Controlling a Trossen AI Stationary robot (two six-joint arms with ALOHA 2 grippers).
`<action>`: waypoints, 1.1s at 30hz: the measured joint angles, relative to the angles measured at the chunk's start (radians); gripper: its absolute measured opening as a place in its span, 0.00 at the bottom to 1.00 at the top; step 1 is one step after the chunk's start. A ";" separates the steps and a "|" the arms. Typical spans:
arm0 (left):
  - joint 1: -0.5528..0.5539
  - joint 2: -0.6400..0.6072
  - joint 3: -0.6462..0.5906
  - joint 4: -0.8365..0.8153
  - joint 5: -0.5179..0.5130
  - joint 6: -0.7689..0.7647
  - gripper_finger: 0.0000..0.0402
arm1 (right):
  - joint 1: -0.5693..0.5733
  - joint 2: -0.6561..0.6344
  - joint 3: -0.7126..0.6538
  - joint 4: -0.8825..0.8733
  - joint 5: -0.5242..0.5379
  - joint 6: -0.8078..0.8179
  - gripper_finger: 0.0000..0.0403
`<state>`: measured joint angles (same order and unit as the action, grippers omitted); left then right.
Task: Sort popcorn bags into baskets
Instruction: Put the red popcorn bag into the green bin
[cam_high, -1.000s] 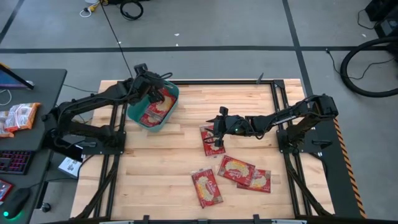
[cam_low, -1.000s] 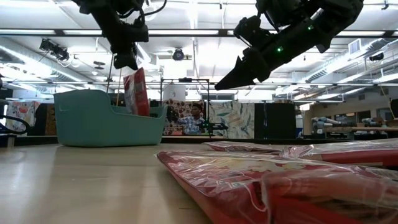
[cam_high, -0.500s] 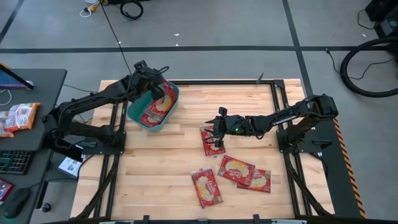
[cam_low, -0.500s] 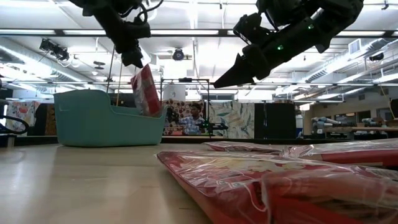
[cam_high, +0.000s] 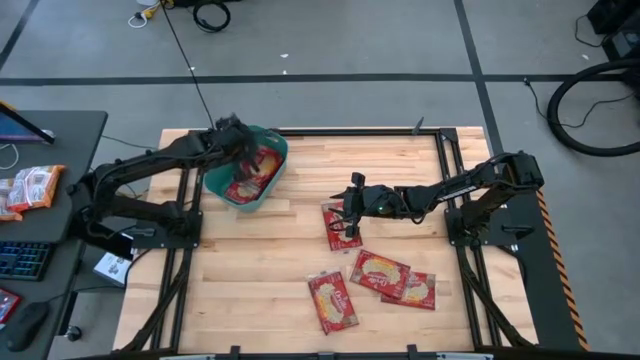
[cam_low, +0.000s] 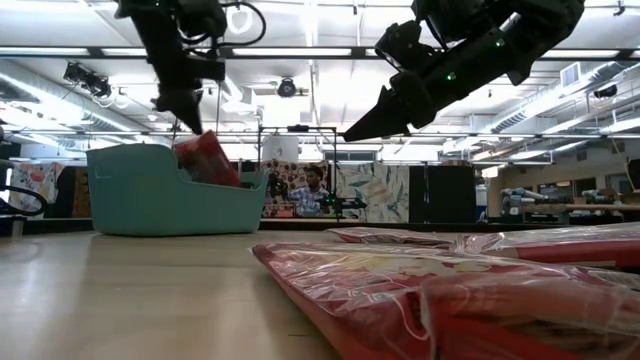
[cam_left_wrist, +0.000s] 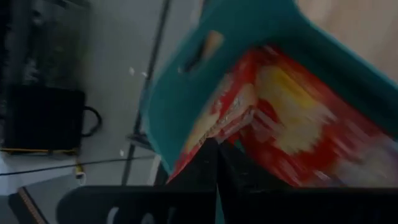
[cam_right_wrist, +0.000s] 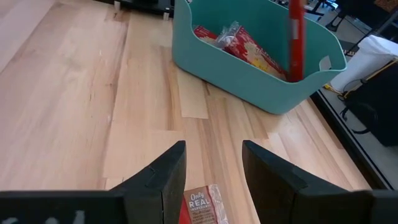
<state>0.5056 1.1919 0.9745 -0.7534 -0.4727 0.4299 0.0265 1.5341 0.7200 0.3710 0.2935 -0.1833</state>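
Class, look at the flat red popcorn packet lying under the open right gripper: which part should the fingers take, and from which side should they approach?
The flat red popcorn packet lies flat on the wooden table, so probably come straight down from above. The right gripper, open, should likely straddle its narrow width and pinch the two long edges, since a flat packet offers no raised part.

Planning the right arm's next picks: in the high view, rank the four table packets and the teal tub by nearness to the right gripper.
1. Packet under the right gripper, table centre.
2. Overlapping pair, nearer the front edge; too close to separate.
3. Front packet.
4. Teal tub, far left.
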 joint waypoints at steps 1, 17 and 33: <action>-0.015 0.000 0.000 -0.030 0.003 -0.012 0.01 | 0.000 0.000 0.000 0.000 0.000 0.000 0.40; -0.199 0.000 0.000 -0.199 0.277 -0.165 0.07 | 0.001 0.000 0.000 0.001 0.000 0.004 0.40; -0.343 0.000 0.000 0.046 0.438 -0.288 0.34 | 0.003 0.002 0.000 -0.006 -0.151 0.008 0.40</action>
<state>0.1621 1.1919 0.9745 -0.7072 -0.0351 0.1417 0.0299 1.5360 0.7200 0.3651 0.1423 -0.1753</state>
